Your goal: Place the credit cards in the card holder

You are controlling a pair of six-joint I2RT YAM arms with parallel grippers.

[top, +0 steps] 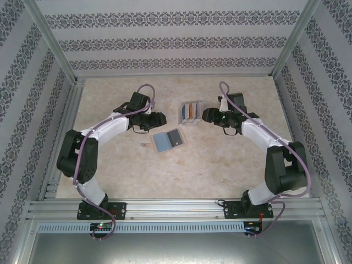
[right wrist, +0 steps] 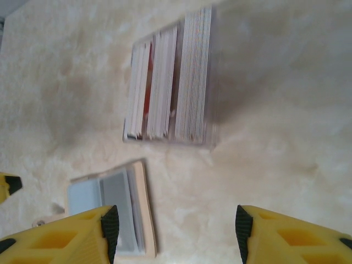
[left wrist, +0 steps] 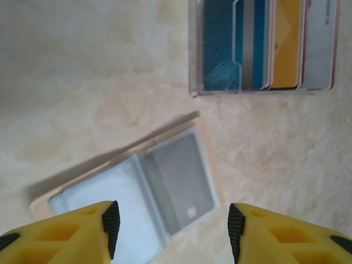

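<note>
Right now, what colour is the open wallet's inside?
Grey-blue, with a tan edge, on the small folding leather-like wallet; left wrist view shows it best.

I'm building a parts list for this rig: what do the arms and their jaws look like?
The left arm and right arm match: white links, black joints, a lilac cable alongside. Their jaws are yellow with black ribbed pads.

Beige marbled counter (top: 231, 159) just had an open tan leather-like card holder (top: 169, 141) and a clear plastic tray (top: 190, 113) near it.
</note>
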